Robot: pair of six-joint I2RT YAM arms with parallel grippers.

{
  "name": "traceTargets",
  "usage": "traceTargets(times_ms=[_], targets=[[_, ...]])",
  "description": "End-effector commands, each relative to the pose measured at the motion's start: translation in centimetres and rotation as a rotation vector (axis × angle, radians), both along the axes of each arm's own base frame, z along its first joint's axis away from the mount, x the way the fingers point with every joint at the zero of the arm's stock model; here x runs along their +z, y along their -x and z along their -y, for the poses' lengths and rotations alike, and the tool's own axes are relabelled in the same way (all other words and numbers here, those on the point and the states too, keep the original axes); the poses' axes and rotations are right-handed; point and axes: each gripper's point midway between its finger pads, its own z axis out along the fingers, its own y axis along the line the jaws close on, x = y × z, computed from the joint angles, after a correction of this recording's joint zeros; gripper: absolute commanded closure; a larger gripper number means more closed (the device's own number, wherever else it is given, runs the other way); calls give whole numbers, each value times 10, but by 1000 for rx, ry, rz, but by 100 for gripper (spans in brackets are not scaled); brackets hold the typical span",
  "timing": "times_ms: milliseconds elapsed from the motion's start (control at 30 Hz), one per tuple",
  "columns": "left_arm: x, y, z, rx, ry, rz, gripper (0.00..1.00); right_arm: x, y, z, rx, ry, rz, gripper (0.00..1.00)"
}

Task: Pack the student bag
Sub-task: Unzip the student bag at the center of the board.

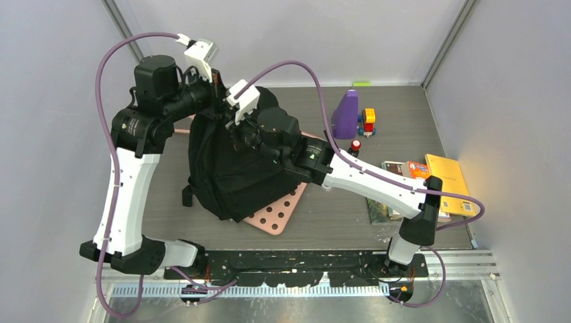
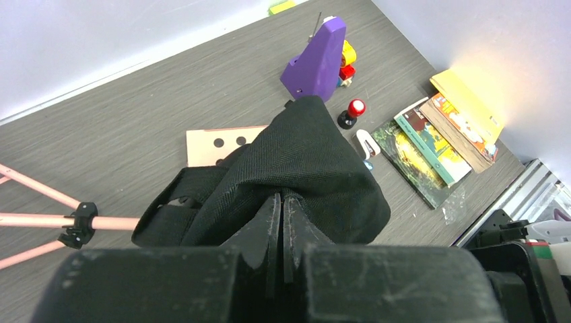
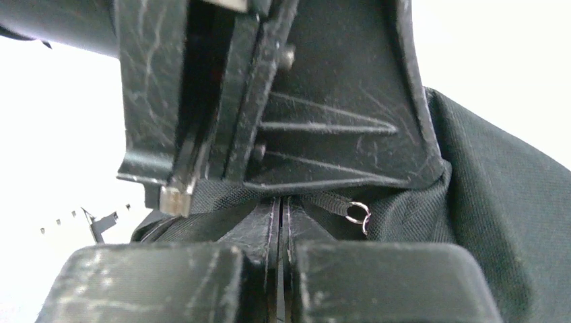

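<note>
Near the middle of the worktop [image 1: 337, 219], on a pink perforated board [image 1: 273, 215], the student bag [image 1: 232, 171] stands upright. The left fingers [image 2: 264, 225] are clamped on its top fabric. The right fingers [image 3: 261, 222], closed just beside them, seem to nip cloth by a zipper ring [image 3: 360, 214], probably to hold the bag up for opening.

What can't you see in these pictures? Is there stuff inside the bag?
Inside of the large black fabric backpack: top view, white-and-black robot arms cover its top; contents unknown.
Pink perforated board: top view, mostly hidden beneath the backpack.
Titles on the colourful stacked books: left wrist view, too small.
Right wrist view: background washed out white.
</note>
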Motion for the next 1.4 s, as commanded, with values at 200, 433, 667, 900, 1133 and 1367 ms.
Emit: traceTargets(times_ms=[200, 433, 667, 900, 1133, 1367], targets=[[21, 7, 7, -81, -10, 149, 100, 61, 41, 22, 79, -68, 84, 57], [16, 0, 5, -59, -30, 138, 100, 48, 49, 90, -3, 73, 70, 18], [18, -5, 2, -22, -13, 134, 100, 41, 45, 151, -88, 115, 99, 6], [16, -6, 2, -19, -16, 126, 100, 26, 17, 158, -98, 148, 71, 5], [18, -3, -3, -6, -36, 131, 100, 17, 2, 126, -67, 197, 74, 9], [11, -4, -4, -11, -64, 110, 100, 19, -24, 114, -154, 219, 100, 29]])
